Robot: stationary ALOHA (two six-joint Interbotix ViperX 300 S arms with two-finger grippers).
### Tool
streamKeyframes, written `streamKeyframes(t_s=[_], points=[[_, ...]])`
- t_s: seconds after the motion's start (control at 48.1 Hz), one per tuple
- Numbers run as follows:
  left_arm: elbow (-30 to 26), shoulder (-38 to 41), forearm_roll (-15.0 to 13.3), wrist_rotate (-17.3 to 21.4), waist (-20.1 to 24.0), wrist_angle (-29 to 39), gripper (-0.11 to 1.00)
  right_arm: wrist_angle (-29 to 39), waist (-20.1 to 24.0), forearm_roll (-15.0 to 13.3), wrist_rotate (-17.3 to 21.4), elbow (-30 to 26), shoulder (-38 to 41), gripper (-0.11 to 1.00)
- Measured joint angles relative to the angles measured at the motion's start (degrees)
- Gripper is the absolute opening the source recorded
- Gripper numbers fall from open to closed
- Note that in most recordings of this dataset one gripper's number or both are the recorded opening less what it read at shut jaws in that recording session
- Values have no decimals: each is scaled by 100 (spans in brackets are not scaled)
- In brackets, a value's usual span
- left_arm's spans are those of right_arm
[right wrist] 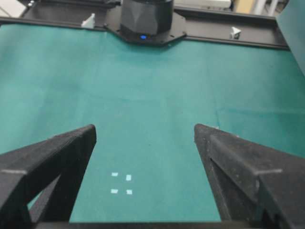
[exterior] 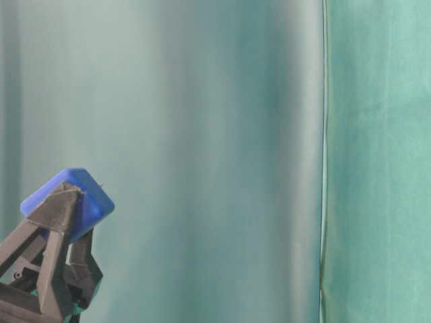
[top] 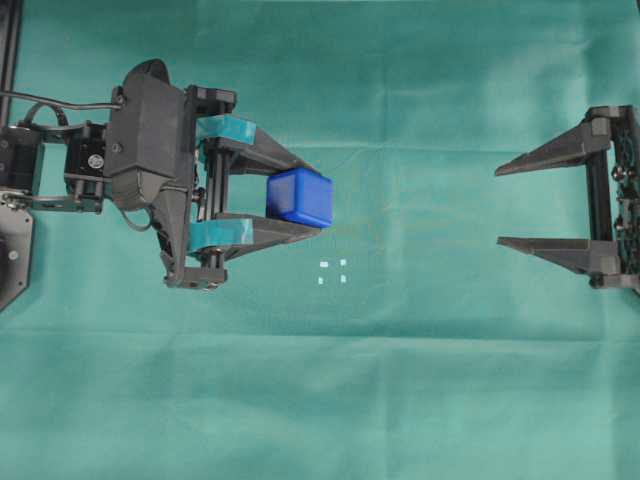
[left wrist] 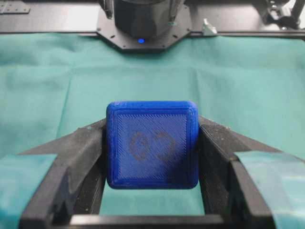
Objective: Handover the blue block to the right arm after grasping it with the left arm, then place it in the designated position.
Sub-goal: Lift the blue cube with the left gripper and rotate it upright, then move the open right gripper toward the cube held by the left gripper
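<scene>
Left claw (top: 312, 210) clamped on block (top: 300, 196), right claw (top: 500, 206) wide; block should be carried level between right fingers, kept gripped until they close.

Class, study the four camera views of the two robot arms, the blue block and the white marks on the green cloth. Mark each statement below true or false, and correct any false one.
1. The blue block is clamped between the taped fingers of the left gripper. True.
2. The right gripper is shut on the block. False: its plain black fingers stand wide open with nothing between them.
3. The block sits on the square of four white marks. False: the marks are bare, and the block is held away from them.
4. In the table-level view the block is lifted off the cloth, at the fingertips. True.
5. The two grippers are touching. False: a stretch of open cloth lies between them.
</scene>
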Motion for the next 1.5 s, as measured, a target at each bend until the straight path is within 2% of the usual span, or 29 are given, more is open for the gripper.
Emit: streamKeyframes(t_s=[0.229, 0.416, 0.645, 0.77, 1.248, 1.352, 1.498], points=[[0, 0, 9, 9, 0, 9, 47, 9, 0, -158, -18, -26, 0, 94], [9, 0, 9, 9, 0, 0, 47, 35, 0, -791, -97, -246, 0, 94], [0, 0, 9, 9, 0, 0, 47, 308, 0, -1819, -422, -580, 9, 93], [0, 0, 0, 9, 0, 0, 47, 360, -9, -2452, -747, -703, 9, 92], [0, 0, 9, 9, 0, 0, 47, 308, 0, -4834, -1854, -747, 88, 92], [0, 0, 0, 9, 0, 0, 47, 308, -9, -4983, -1872, -756, 88, 92], [0, -9, 0, 9, 0, 0, 47, 308, -9, -5019, -1890, -756, 97, 91]])
